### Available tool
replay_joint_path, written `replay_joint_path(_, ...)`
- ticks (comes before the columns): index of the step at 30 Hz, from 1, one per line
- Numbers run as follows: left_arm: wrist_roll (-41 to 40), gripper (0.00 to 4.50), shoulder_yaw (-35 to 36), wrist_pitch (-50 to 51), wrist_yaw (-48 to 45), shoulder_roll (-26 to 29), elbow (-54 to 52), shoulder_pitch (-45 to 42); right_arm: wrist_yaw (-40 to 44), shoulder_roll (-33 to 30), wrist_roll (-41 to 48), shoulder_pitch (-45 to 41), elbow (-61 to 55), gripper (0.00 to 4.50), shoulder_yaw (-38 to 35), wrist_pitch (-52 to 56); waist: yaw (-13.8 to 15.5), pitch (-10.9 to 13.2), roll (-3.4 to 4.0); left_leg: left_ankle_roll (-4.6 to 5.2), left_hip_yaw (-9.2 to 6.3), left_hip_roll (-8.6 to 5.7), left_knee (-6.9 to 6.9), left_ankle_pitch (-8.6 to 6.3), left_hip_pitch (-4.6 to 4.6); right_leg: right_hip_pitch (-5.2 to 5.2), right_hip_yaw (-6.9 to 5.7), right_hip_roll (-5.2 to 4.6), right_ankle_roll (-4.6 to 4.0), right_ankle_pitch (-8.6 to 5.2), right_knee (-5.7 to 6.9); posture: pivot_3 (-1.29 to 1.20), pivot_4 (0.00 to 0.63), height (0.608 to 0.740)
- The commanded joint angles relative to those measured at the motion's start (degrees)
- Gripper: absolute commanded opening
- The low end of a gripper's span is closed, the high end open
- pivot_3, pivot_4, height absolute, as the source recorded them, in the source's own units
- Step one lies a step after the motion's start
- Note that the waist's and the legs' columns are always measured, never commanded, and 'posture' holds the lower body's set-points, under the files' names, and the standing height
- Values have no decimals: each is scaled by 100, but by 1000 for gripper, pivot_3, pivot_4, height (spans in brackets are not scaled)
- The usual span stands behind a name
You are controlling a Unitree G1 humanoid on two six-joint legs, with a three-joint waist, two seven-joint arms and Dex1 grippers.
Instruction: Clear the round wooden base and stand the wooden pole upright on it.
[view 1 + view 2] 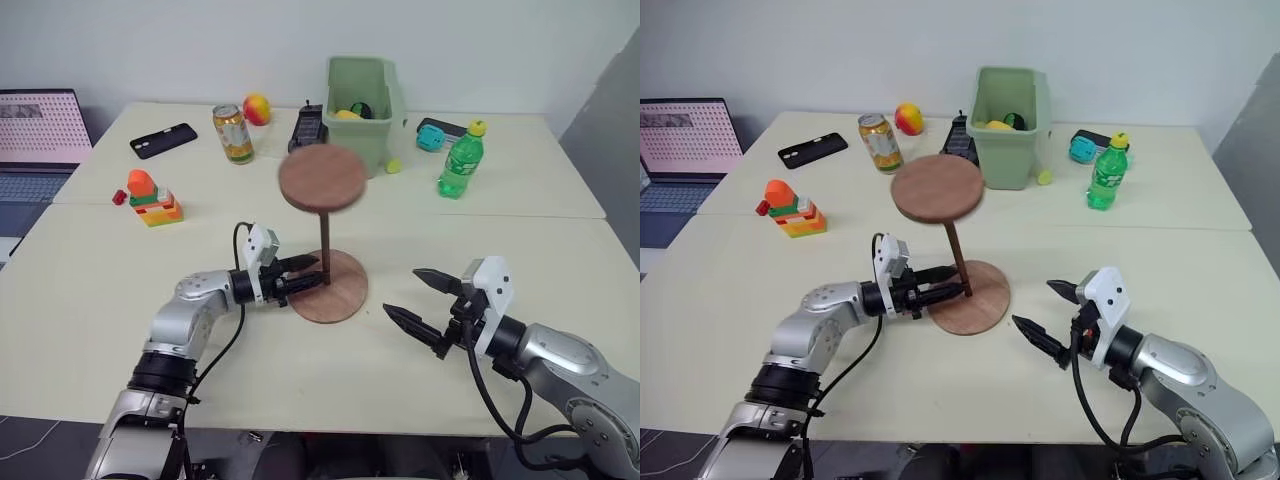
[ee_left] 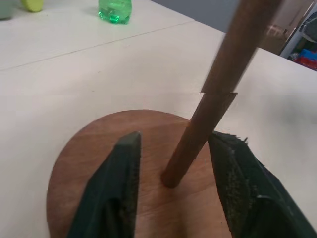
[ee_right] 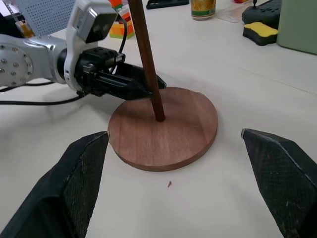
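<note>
The round wooden base (image 1: 345, 298) lies flat on the table in front of me. The wooden pole (image 1: 325, 235) stands nearly upright with its foot at the base's centre (image 2: 171, 178) and its fixed disc (image 1: 322, 178) at the top. My left gripper (image 1: 312, 275) reaches in level from the left. Its fingers (image 2: 124, 168) straddle the pole's lower end just above the base, open, with a gap on the one side and the other finger close beside the pole. My right gripper (image 1: 401, 291) hovers open to the right of the base, holding nothing.
A green bin (image 1: 365, 105), a green bottle (image 1: 460, 160), a drink can (image 1: 233, 133), a black phone (image 1: 163, 140) and a ball (image 1: 257, 108) stand at the back. Toy blocks (image 1: 152, 200) sit at the left, a laptop (image 1: 35, 140) at the far left.
</note>
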Motion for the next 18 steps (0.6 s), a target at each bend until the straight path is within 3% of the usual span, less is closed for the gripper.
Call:
replay_joint_path(1,-130,3193,103,131,-223,166,-558,-96,124,32,0,-142,22,4500,53,-136,8,1,0,4,0,0,-1,-2,-2,0,0,-4,1,-1,-3,0,150,740)
replay_joint_path(7,-127,4450,24,340,-1133,995,-958,-260,409,-93,-22,-297,250,4500,80,-181,-13,29,-2,35,-2,-15,3,-19,17,9,3,-24,7,-3,11,0,150,740)
replay_joint_path(12,329,4450,114,606,-1621,2330,-806,-590,1267,-733,98,-541,665,4500,-153,-203,-25,51,-1,35,-1,-11,3,-19,19,9,-5,2,6,-3,15,0,150,740)
replay_joint_path(18,478,4450,638,557,-1277,2784,-215,-555,1987,-1120,-74,-1024,1537,4500,-161,-419,-30,65,15,38,2,-8,0,-20,19,7,-4,3,5,-3,11,0,150,740)
